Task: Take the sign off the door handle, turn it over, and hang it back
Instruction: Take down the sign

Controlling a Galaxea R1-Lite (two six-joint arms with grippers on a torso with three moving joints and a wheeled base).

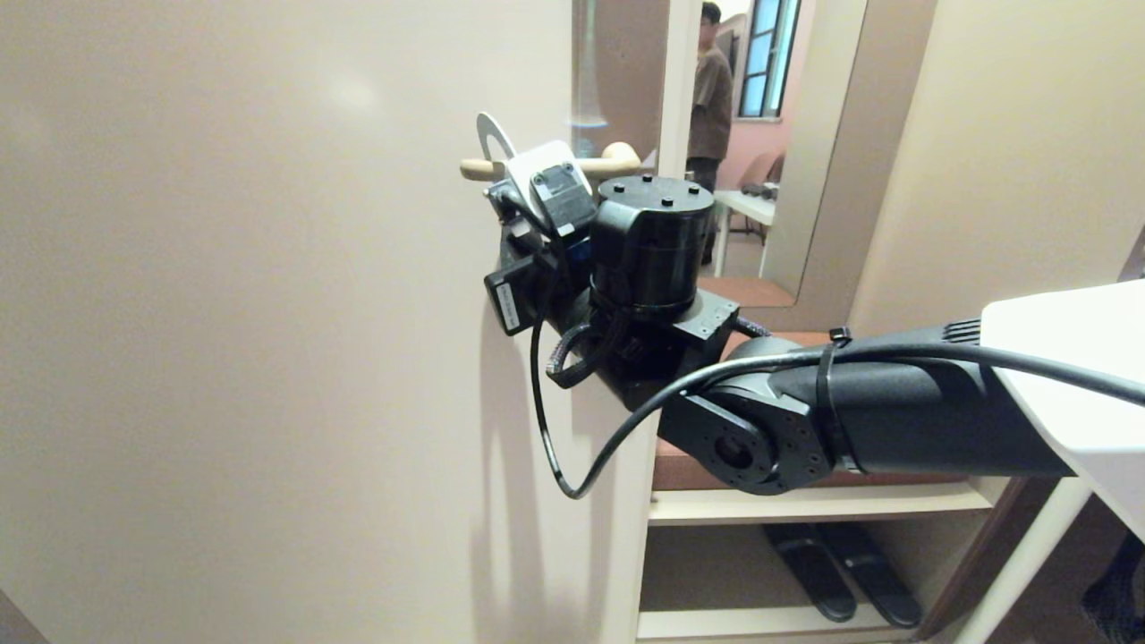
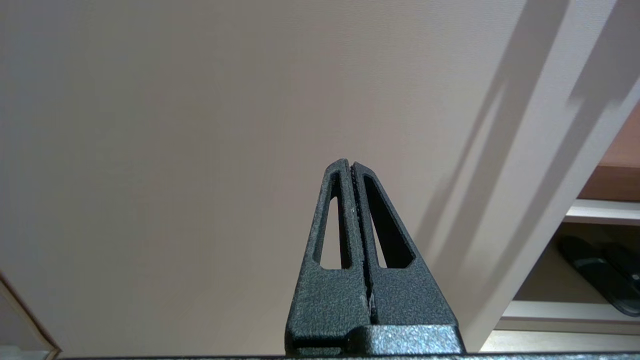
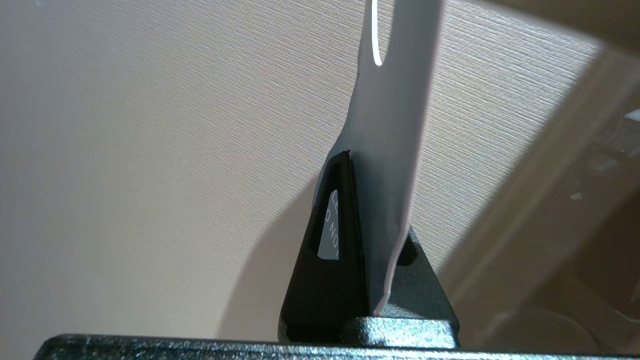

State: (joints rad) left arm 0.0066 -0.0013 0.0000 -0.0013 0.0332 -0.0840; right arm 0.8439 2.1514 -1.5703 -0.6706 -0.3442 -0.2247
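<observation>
On the sign (image 3: 387, 165), white letters show through the slot in a finger of the right gripper (image 3: 350, 160), a little below the frame's middle in the right wrist view: "O NO", with what may be "LE" on the line beside it. Nothing else is legible.

The door (image 1: 250, 313) was a plain pale beige with a fine woven grain. The sign (image 3: 387, 165) showed grey in the right wrist view, with white lettering glimpsed through a slot of the matt black right pincer (image 3: 350, 155); its rounded top (image 1: 490, 134) looked white. The door handle (image 1: 617, 161) was cream. The left pincer (image 2: 351, 165) was textured black. The shelves (image 1: 805, 501) were cream with brown tops, and dark slippers (image 1: 841, 572) lay at the bottom.
</observation>
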